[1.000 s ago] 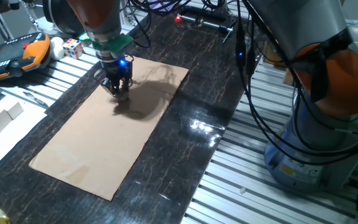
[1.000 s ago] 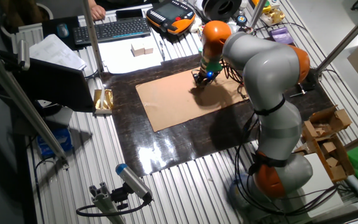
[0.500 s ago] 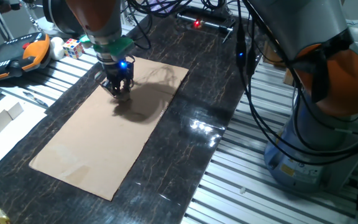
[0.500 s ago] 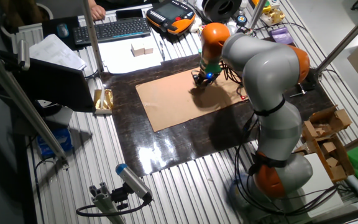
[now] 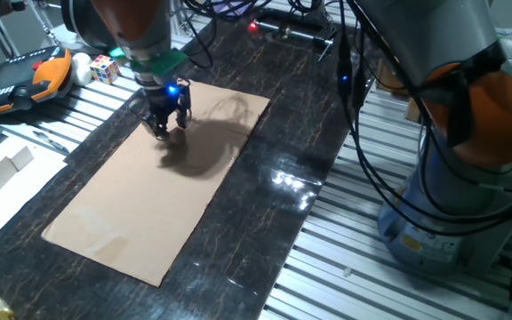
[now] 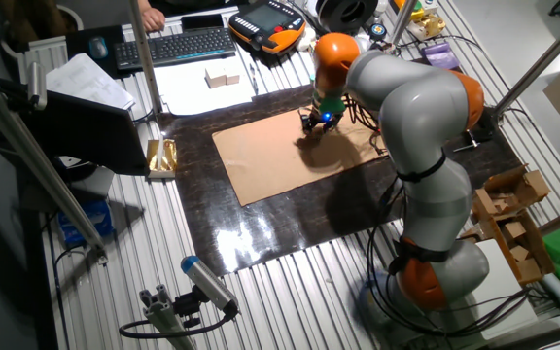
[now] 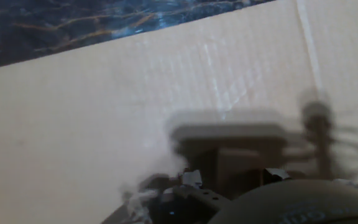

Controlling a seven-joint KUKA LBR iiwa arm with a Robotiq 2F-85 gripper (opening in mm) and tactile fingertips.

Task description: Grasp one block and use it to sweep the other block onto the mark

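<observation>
— How far along would you say it is?

— Hard to call from here. Reading left to right on the surface: the two pale blocks (image 5: 4, 165) sit on the white paper, well off the cardboard (image 5: 132, 213), and play no part. Then the gripper (image 5: 165, 130) is down low over the far end of the cardboard, its tip at or just above the sheet.

— Has it got the little cube?

— Not held fast. The hand view is blurred; there is a squarish brownish shape (image 7: 240, 163) right in front of the fingers that may be the cube, but I wouldn't swear to it. The jaws are opening, not closed on it.

— And the mark?

— I can't find it. So I'd judge the release is under way, nothing visibly finished.

— Any containers?

— Only a cardboard box (image 6: 510, 216) by the robot's base, scraps inside.
</observation>
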